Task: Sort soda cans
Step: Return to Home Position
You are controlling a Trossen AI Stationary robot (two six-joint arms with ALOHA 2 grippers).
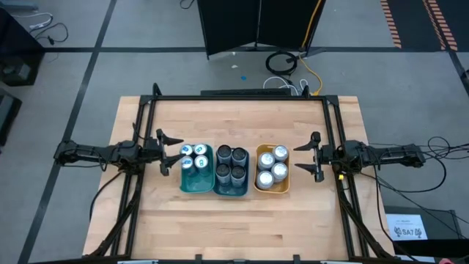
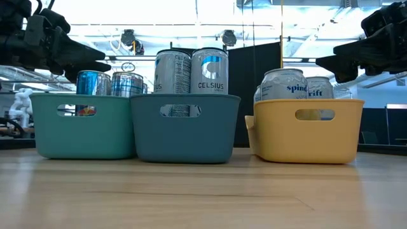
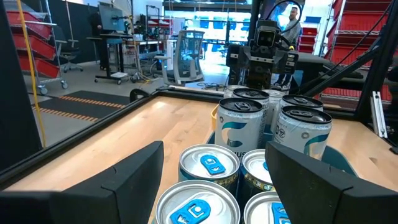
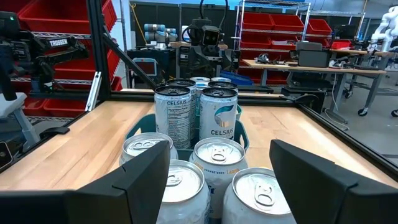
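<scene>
Cans (image 1: 229, 164) look light, slippery and easy to dent, best held round the middle; left claw (image 1: 173, 152) at nine o'clock, right claw (image 1: 305, 160) at three, both open.

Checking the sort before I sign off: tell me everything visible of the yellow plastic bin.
The yellow plastic bin, rectangular with rounded corners and an oval handle slot, stands upright on the wooden table, rightmost of three, beside the dark blue bin. It holds four upright silver-topped soda cans; nothing grips it.
</scene>
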